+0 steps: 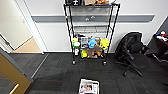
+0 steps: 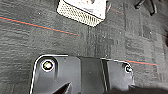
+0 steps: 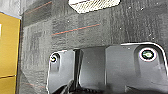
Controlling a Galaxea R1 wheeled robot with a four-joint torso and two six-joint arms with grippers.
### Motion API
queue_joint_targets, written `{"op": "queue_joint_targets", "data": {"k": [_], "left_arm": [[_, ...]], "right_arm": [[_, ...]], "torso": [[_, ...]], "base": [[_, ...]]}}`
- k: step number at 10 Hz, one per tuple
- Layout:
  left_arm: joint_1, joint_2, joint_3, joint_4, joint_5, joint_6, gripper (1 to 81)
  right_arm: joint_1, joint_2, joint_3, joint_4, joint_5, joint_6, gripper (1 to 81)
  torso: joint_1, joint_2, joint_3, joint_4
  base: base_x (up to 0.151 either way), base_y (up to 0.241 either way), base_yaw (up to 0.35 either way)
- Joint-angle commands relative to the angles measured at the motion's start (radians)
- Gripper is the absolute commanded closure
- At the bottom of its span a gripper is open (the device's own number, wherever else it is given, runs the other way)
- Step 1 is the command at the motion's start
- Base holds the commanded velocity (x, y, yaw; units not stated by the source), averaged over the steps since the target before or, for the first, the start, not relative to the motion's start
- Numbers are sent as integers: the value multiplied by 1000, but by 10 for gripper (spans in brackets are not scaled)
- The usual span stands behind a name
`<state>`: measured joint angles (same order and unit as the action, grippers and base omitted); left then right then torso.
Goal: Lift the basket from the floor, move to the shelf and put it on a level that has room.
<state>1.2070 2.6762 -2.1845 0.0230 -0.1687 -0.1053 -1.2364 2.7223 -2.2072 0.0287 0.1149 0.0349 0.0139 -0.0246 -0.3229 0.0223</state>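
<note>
- Risk, as I judge it: the small rectangular basket with cream woven-mesh sides [image 1: 89,87] sits at the near edge of the head view, so a reach from here could be poorly seen and catch the magazine inside rather than the rim.
- Another likely risk: the tall black wire-rack shelf [image 1: 91,32] is crowded on its lower tier with colourful toys; only the silvery wire-grid level second from top [image 1: 91,26] looks free, and a wrong choice would knock things over.
- The black office chair [image 1: 132,53] stands near the shelf and could obstruct the drive.
- The basket rests flat on the dark grey carpet-tile floor [image 1: 57,72], well apart from the shelf, magazine cover facing up.
- Whether either gripper's fingers are open or closed, I cannot tell; neither holds the basket.
</note>
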Motion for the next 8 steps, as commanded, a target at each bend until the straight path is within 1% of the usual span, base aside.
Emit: {"op": "queue_joint_targets", "data": {"k": [1, 8], "left_arm": [[-25, -22, 17, 9, 48, 4, 10], [-10, -24, 15, 11, 48, 4, 10]], "right_arm": [[30, 4, -29, 0, -40, 2, 10], [17, 24, -48, -1, -40, 0, 10]], "torso": [[0, 0, 0, 0], [0, 0, 0, 0]], "base": [[115, 0, 0], [122, 0, 0]]}}
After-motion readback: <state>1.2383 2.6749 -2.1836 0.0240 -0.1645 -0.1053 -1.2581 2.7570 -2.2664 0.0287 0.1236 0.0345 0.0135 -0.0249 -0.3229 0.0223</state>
